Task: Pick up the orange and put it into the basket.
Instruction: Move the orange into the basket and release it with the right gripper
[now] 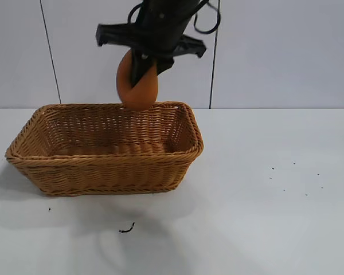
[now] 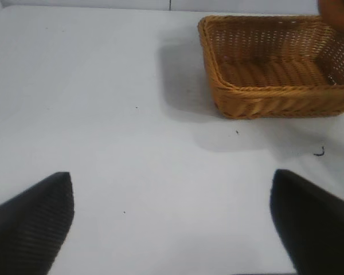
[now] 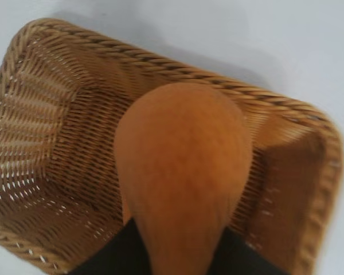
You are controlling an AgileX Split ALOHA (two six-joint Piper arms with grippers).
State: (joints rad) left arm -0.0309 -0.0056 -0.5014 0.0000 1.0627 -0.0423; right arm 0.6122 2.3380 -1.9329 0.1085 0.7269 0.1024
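- Between my right gripper's [image 1: 142, 71] dark fingers [image 1: 139, 69] sits the orange [image 1: 137, 86], pinched on both sides, with one finger running down its near face in the exterior view.
- Seen from my right wrist, the orange [image 3: 183, 172] fills the middle of the picture, its rough skin bulging outward from where my fingers clamp it at the narrow end.
- Below it lies the basket [image 3: 40, 143], its woven floor and flaring walls spread around the fruit on all sides.
- From outside, the orange hangs in the air above the basket [image 1: 103, 166], over its far rim and toward the right half; its lowest part appears level with that far rim, and I cannot tell whether it touches the weave.
- My right arm comes down from above the basket, with the gripper body just over the fruit.
- My left gripper [image 2: 172, 223] is away from the basket, over the bare white table [image 2: 103, 114], its two dark fingers [image 2: 31, 220] spread wide and holding nothing.
- From my left wrist, the basket [image 2: 264, 97] stands well apart, with a sliver of the orange [image 2: 338, 12] showing above its far corner.
- Beside the basket's near side, a small dark scrap [image 1: 126, 229] lies on the table [image 1: 275, 229], and a few tiny specks dot the surface farther to the basket's right.
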